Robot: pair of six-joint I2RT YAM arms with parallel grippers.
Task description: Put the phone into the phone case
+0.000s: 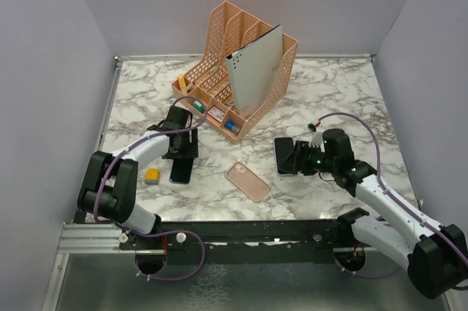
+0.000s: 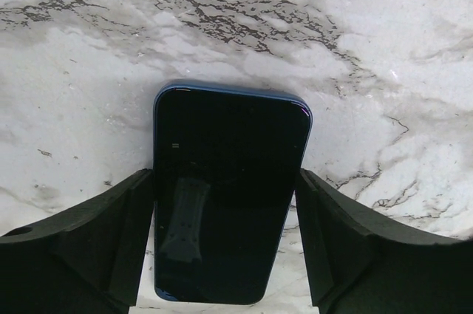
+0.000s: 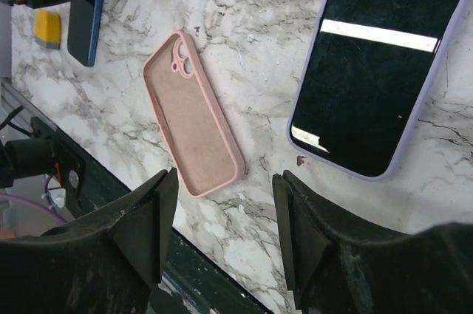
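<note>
A blue-edged phone (image 2: pixel 229 196) lies screen up on the marble table, left of centre in the top view (image 1: pixel 180 172). My left gripper (image 2: pixel 225 181) straddles its width with both fingers against its side edges (image 1: pixel 183 146). The pink phone case (image 1: pixel 247 181) lies open side up at the front centre, empty, and also shows in the right wrist view (image 3: pixel 194 114). My right gripper (image 3: pixel 225 181) is open and empty above the table, between the case and a lilac-edged phone (image 3: pixel 377 70), which lies screen up under it (image 1: pixel 284 156).
An orange desk organizer (image 1: pixel 234 69) holding a grey folder and small items stands at the back centre. A small yellow block (image 1: pixel 152 175) lies left of the blue phone. The table's front edge and black rail (image 3: pixel 222 284) show at the lower left of the right wrist view.
</note>
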